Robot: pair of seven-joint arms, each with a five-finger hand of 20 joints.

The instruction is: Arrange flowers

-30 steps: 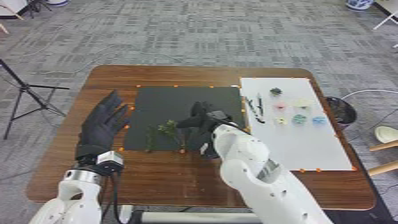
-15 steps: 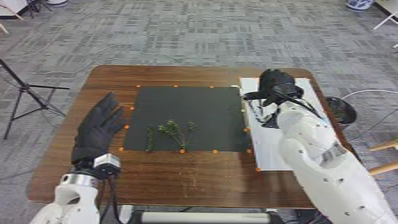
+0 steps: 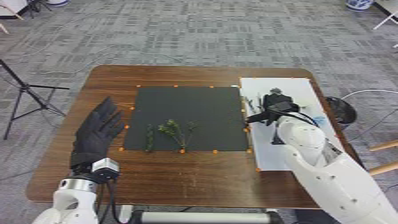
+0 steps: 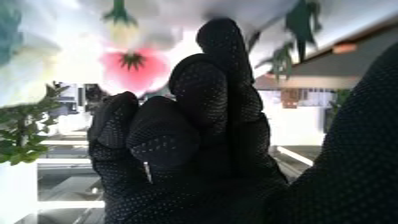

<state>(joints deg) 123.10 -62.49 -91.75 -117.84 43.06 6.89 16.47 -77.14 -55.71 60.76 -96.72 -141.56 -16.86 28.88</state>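
With the black mat (image 3: 182, 102) as the dial and 12 o'clock at the far side, the bushier leafy sprig (image 3: 171, 130) lies near 6 o'clock and the thin green sprig (image 3: 149, 137) between 7 and 8. The right robot hand (image 3: 277, 106), beside those sprigs a second ago, has crossed to the white sheet (image 3: 277, 162) at 3 o'clock and drawn back a little from its far part. Its fingers are loosely bent and close together, with the thumb apart and nothing seen pinched; the pink flower (image 4: 133, 65) is just beyond the fingertips. I judge that one of the green sprigs still on the sheet comes next, which calls for a gentle pinch without brushing its neighbours.

On the brown wooden surface (image 3: 200, 182), the left robot hand (image 3: 93, 132) is between 8 and 9, fingers straight and idle. Farther over on the sheet are the blue flower (image 3: 320, 120) at 3, a pale yellow flower (image 3: 303, 104) between 2 and 3, and a dark bloom (image 3: 275, 91) at 2.

Off the surface, wooden legs (image 3: 384, 145) stand between 3 and 4, a black bin (image 3: 342, 111) at 3 and a tripod (image 3: 27, 87) near 10. Grey carpet (image 3: 187, 32) runs beyond, to a blue-and-white pot (image 3: 360, 4) between 1 and 2.
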